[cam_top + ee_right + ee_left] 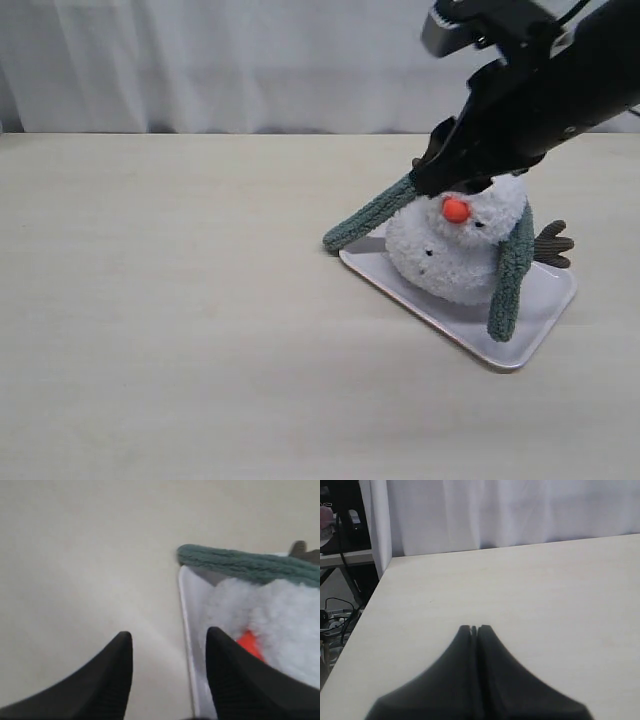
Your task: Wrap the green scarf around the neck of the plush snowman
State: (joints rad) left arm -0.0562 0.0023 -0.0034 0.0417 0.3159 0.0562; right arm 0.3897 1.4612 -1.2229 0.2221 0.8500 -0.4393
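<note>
Pale wood-look table [180, 330] w/ white curtain [200, 60] behind. On the right side of the exterior view, a pale rectangular tray [540, 320] sits at an angle on the table. The plush snowman [450, 255] sits on the tray, orange nose [455, 209] facing the cam, one brown twig arm [553, 244] sticking out on its right side. The green scarf [512, 270] is draped over the snowman behind the head. One end runs down left, past the tray corner and onto the table. The other end hangs down the snowman's right side, tip resting on the tray.

R gripper [167, 637] hovers just above the snowman's head, jaws apart, nothing btwn them. One finger is over the tray edge, the other over bare table.

L gripper [474, 628] is out of the exterior view, over bare table near its edge. Its fingers are pressed together, holding nothing.
</note>
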